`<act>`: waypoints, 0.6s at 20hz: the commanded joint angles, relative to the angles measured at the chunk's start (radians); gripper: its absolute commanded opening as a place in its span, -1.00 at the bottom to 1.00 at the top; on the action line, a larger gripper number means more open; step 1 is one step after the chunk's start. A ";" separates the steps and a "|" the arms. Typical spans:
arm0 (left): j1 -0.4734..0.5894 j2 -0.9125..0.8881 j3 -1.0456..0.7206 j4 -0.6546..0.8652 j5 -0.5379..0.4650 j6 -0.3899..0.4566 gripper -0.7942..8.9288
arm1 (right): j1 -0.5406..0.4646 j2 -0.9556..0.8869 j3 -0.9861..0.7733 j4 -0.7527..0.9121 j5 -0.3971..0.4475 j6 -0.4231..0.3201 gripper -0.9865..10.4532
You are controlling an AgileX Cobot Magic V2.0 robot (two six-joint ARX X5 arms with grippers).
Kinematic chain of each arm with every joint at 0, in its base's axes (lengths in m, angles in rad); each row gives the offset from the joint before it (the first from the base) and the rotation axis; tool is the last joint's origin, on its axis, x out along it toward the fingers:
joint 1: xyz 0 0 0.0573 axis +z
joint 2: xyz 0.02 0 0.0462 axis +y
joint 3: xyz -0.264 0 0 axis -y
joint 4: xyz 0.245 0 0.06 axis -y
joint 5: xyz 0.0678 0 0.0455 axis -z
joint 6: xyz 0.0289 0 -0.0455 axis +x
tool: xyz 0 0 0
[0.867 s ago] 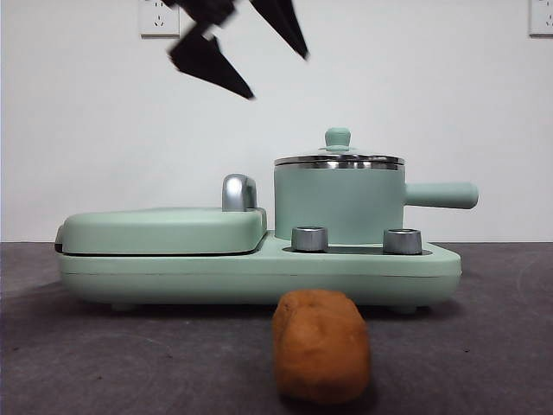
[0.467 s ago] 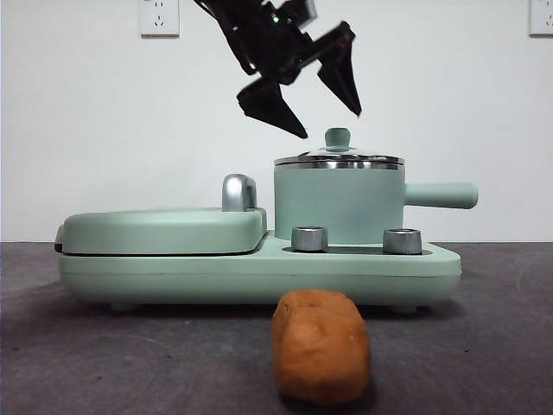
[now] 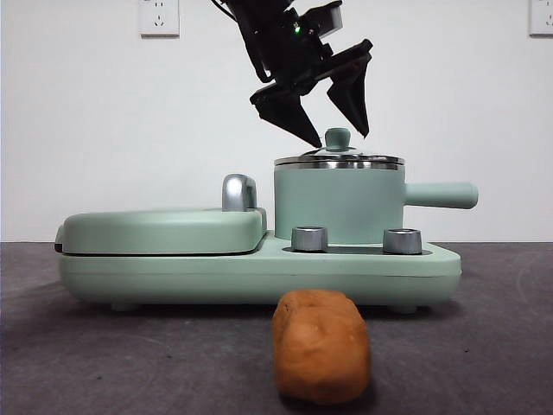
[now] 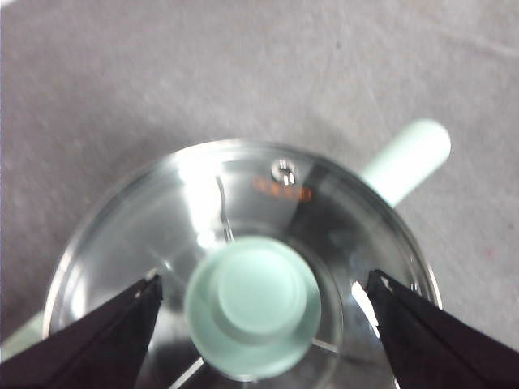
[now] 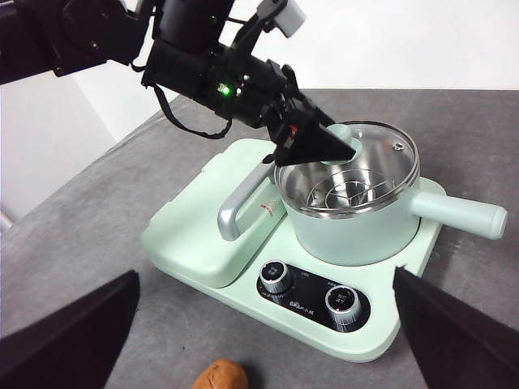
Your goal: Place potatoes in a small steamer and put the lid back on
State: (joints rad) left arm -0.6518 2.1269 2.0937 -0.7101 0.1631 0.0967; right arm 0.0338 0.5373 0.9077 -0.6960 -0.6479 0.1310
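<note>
Overhead, glass lid (image 4: 243, 267), mint-green knob (image 4: 253, 304)

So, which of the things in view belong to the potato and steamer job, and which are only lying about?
Belong to the job:
- potato, on the table in front of the appliance
- small steamer
- lid, on the steamer
- left gripper, open around the lid's knob

Just there:
- griddle cover with chrome handle
- two dials
- right gripper, open, waiting
</note>
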 commanded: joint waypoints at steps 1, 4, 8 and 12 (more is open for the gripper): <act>-0.011 0.036 0.036 -0.004 0.002 0.002 -0.02 | 0.003 0.005 0.011 0.007 0.001 -0.008 0.05; -0.011 0.040 0.036 0.008 0.002 0.003 -0.08 | 0.003 0.005 0.011 0.006 0.001 -0.008 0.05; -0.011 0.040 0.036 0.013 0.002 -0.001 -0.44 | 0.003 0.005 0.011 0.006 0.001 -0.008 0.05; -0.016 0.040 0.036 0.010 0.002 0.000 -0.67 | 0.003 0.005 0.011 0.006 0.001 -0.008 0.05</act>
State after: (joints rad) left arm -0.6529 2.1330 2.0945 -0.7067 0.1589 0.0937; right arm 0.0338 0.5373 0.9077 -0.6960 -0.6479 0.1310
